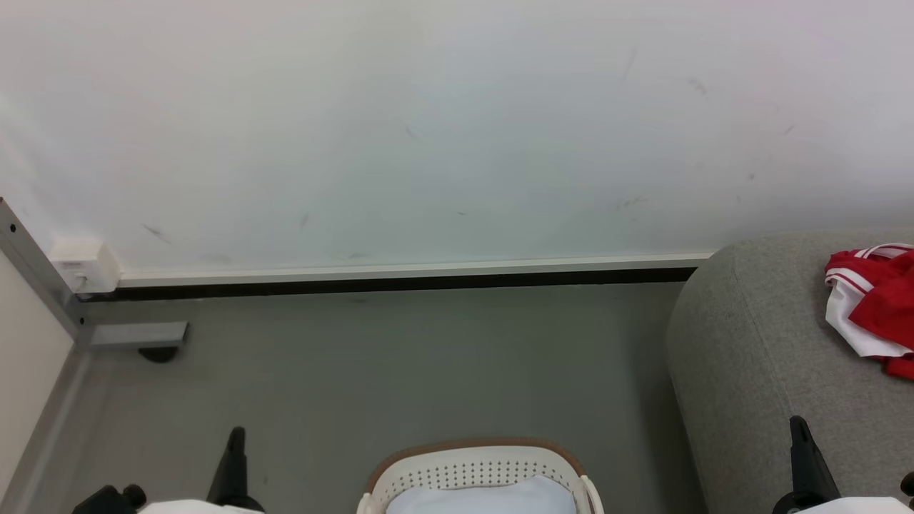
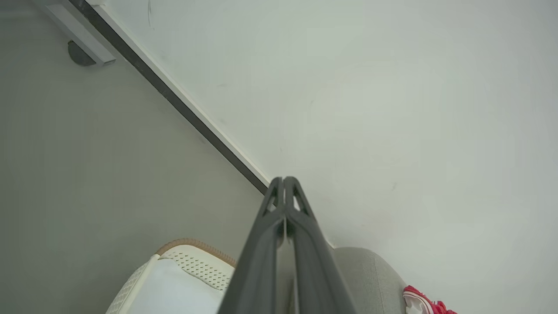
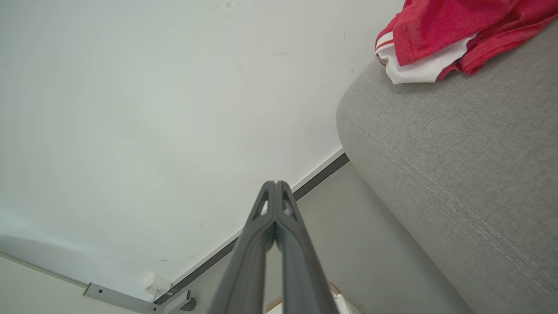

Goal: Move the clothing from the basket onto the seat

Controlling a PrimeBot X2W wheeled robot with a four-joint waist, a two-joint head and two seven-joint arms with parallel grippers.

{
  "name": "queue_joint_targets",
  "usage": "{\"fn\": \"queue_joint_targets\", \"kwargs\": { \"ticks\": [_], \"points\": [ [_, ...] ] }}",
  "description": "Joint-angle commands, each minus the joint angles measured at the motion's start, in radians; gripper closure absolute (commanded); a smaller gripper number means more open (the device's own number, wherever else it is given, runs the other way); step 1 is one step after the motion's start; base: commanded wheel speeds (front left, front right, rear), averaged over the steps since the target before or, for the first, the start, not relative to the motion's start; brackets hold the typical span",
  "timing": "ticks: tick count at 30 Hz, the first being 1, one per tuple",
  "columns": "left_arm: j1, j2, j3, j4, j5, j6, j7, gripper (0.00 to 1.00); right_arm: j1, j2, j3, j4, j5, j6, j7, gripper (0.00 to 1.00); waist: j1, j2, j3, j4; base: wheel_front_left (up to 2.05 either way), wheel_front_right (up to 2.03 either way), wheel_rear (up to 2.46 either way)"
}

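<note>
Head view: one basket (image 1: 471, 467) sits mid-bottom on the floor (image 1: 428, 357) and holds pale clothing (image 1: 485, 496). One seat (image 1: 750, 357) stands to its right. One heap of clothing (image 1: 871, 307) lies on the seat's top near its rounded edge, too bunched to count garments. The left gripper (image 1: 236, 432) is left of the basket. The right gripper (image 1: 798, 422) is over the seat's front, with the clothing well beyond it. Both have their fingers pressed together, holding nothing. Grey floor runs from the basket to the wall (image 1: 428, 143).
</note>
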Motion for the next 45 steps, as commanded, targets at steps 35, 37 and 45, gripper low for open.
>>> {"fn": "queue_joint_targets", "kwargs": {
  "ticks": [35, 37, 45],
  "points": [
    [-0.051, -0.005, 0.056, -0.06, -0.37, -0.012, 0.099, 1.0, -0.054, -0.02, -0.027, -0.043, 0.419, -0.002, 0.089, 1.0, 0.0, -0.0001, 0.015, 0.016, 0.0, 0.0, 0.0],
    [-0.052, -0.005, 0.059, -0.062, -0.385, -0.012, 0.103, 1.0, -0.055, -0.021, -0.027, -0.044, 0.437, -0.002, 0.094, 1.0, 0.0, -0.0001, 0.016, 0.017, 0.0, 0.0, 0.0],
    [-0.057, -0.007, 0.067, -0.071, -0.45, -0.015, 0.122, 1.0, -0.063, -0.024, -0.03, -0.05, 0.512, -0.002, 0.109, 1.0, 0.0, -0.0001, 0.02, 0.021, 0.0, 0.0, 0.0]
  ]
}}
